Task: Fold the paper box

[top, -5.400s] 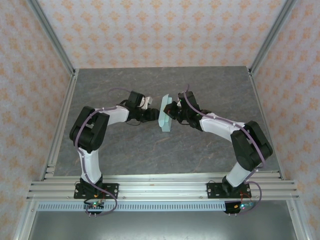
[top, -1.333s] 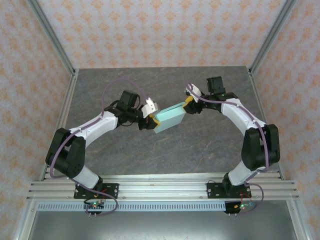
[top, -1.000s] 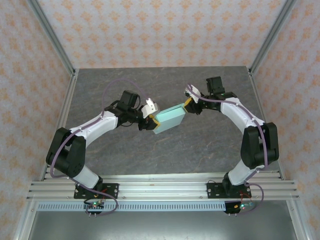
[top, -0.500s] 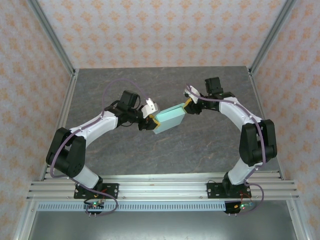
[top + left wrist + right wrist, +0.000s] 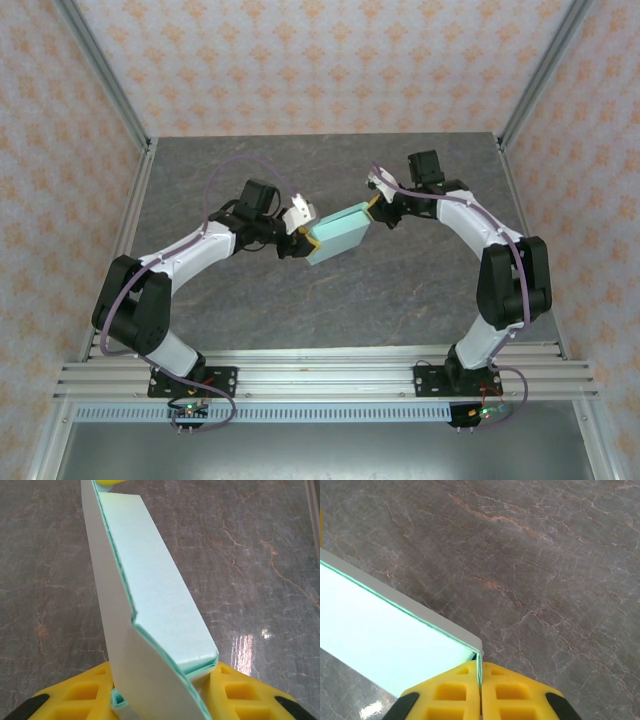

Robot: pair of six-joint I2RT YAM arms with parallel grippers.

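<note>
Paper box (image 5: 337, 236) gripped at both ends.
Left claw (image 5: 162, 685) clamps one end; right claw (image 5: 480, 677), pinching a thin edge, should crease gently.

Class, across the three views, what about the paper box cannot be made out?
- Left wrist view: the bottom edge cuts off the paper box where the left gripper clamps it.
- Right wrist view: the left edge cuts off most of the box; the right gripper pinches one corner.
- Top external view: its tabs and creases are too small to tell.
</note>
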